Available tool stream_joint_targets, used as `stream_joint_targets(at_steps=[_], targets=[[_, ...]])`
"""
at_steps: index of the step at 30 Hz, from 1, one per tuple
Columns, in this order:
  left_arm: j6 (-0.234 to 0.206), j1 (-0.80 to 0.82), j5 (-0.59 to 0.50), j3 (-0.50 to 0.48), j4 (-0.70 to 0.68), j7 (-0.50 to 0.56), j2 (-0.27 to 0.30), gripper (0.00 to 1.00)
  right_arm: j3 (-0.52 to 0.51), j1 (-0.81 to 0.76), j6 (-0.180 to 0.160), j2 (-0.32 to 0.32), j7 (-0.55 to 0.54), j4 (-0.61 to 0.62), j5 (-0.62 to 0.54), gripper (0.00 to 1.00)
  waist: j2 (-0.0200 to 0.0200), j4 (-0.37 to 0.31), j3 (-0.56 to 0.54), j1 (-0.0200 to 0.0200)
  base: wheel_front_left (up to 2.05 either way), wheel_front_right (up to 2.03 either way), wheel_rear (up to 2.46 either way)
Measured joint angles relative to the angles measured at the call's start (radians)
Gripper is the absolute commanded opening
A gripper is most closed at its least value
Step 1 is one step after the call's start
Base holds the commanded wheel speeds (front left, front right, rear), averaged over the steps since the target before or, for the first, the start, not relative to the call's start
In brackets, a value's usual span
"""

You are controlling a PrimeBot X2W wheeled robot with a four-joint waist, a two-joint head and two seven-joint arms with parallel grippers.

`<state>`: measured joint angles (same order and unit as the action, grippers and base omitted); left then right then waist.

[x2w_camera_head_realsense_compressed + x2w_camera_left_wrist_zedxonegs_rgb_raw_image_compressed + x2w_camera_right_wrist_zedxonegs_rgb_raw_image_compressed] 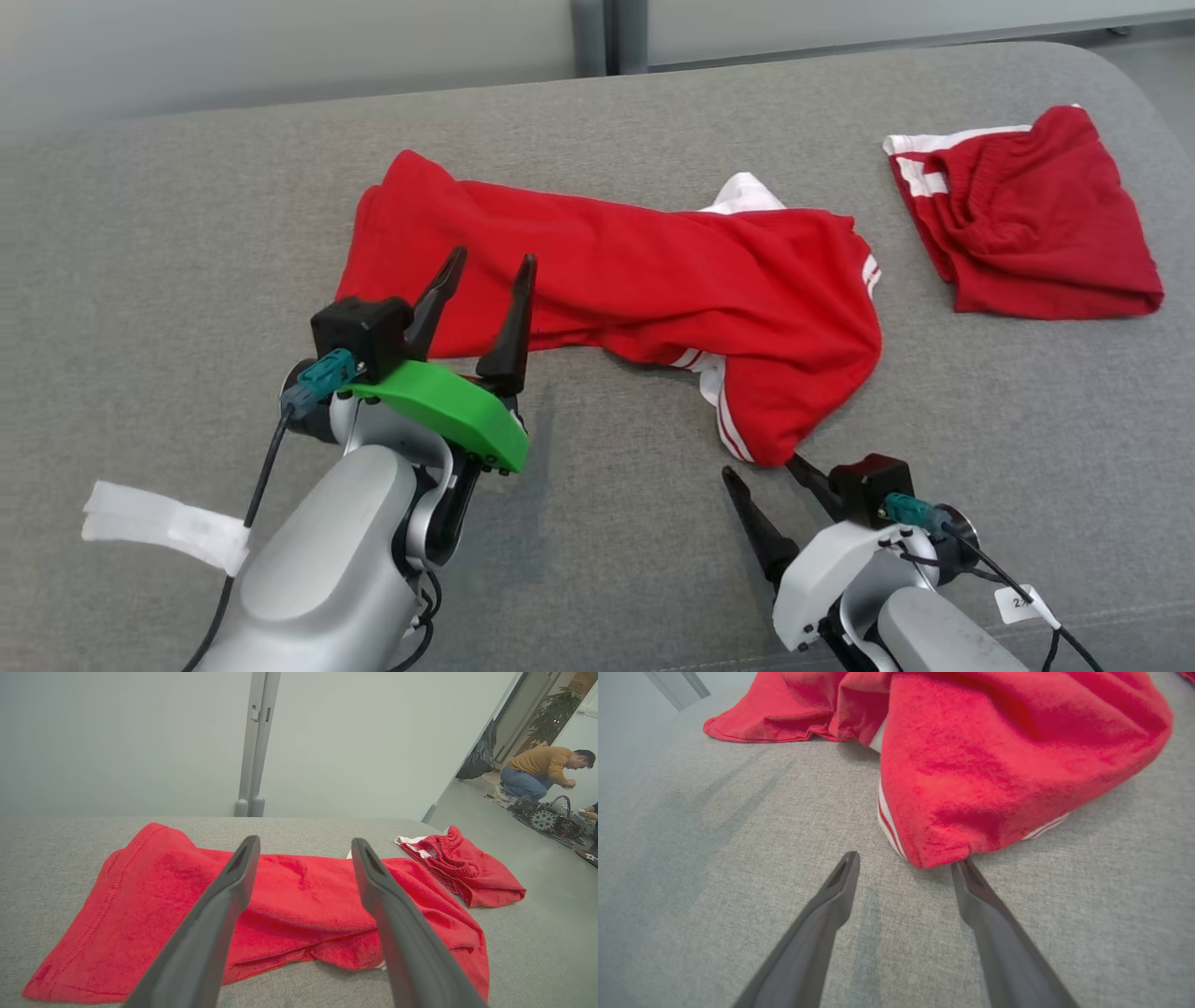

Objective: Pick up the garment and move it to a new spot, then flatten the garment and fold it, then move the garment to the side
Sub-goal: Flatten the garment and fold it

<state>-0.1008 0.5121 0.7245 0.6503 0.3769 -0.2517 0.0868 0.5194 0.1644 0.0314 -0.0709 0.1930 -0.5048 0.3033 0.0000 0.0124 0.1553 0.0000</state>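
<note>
Both the left pincer (495, 255) and right pincer (760, 465) gape by the garment (653, 271), likely soft and floppy; pinch its near edge.

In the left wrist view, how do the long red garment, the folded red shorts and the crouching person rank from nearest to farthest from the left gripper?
1. long red garment: just ahead of the open left gripper, in the middle.
2. folded red shorts: farther back, at the right of the grey cushion.
3. crouching person: far right, on the floor beyond the cushion.
</note>
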Motion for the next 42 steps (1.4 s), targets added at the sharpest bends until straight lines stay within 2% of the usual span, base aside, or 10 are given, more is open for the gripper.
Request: stream_joint_targets(at_steps=[4, 5, 6, 10, 11, 15, 20, 24, 31, 42], targets=[[-0.006, -0.051, -0.010, -0.054, -0.038, 0.000, 0.013, 1.00, -0.022, 0.019, -0.009, 0.000, 0.009, -0.033, 0.007, 1.00, 0.0000, 0.046, -0.006, 0.0000, 0.00, 0.00, 0.00], [-0.006, -0.063, -0.011, -0.070, -0.044, 0.000, 0.021, 1.00, -0.025, 0.023, -0.012, 0.000, 0.010, -0.041, 0.007, 0.86, 0.0000, 0.057, -0.007, 0.0000, 0.00, 0.00, 0.00], [-0.007, -0.076, -0.016, -0.085, -0.052, 0.000, 0.028, 1.00, -0.025, 0.029, -0.014, 0.000, 0.012, -0.050, 0.007, 0.55, 0.0000, 0.067, -0.009, 0.0000, 0.00, 0.00, 0.00], [-0.015, -0.135, -0.030, -0.145, -0.085, 0.000, 0.056, 1.00, -0.025, 0.053, -0.011, 0.001, 0.022, -0.062, 0.007, 0.06, 0.0000, 0.090, -0.023, 0.0000, 0.00, 0.00, 0.00], [-0.015, -0.170, -0.049, -0.191, -0.111, 0.000, 0.062, 1.00, -0.029, 0.078, 0.006, 0.002, 0.032, -0.056, 0.013, 0.00, 0.0000, 0.090, -0.032, 0.0000, 0.00, 0.00, 0.00], [-0.017, -0.264, -0.078, -0.287, -0.183, 0.000, 0.062, 1.00, 0.044, 0.120, 0.084, 0.003, 0.036, 0.077, 0.053, 0.00, 0.0000, 0.053, -0.061, 0.0000, 0.00, 0.00, 0.00], [-0.019, -0.305, -0.099, -0.310, -0.216, 0.000, 0.057, 1.00, 0.031, 0.120, 0.092, 0.002, 0.034, 0.168, 0.122, 0.00, 0.0000, 0.031, -0.086, 0.0000, 0.00, 0.00, 0.00], [-0.019, -0.325, -0.118, -0.330, -0.249, 0.000, 0.052, 1.00, -0.080, 0.123, 0.091, -0.028, 0.028, 0.223, 0.209, 0.00, 0.0000, 0.019, -0.096, 0.0000, 0.00, 0.00, 0.00], [-0.019, -0.351, -0.137, -0.329, -0.287, 0.000, 0.044, 1.00, -0.198, 0.137, 0.081, -0.181, -0.082, 0.072, 0.247, 0.00, 0.0000, 0.026, -0.073, 0.0000, 0.00, 0.00, 0.00], [-0.023, -0.353, -0.162, -0.331, -0.320, 0.000, 0.032, 1.00, -0.274, 0.267, 0.035, -0.232, -0.172, -0.133, 0.276, 0.00, 0.0000, 0.066, -0.010, 0.0000, 0.00, 0.00, 0.00]])
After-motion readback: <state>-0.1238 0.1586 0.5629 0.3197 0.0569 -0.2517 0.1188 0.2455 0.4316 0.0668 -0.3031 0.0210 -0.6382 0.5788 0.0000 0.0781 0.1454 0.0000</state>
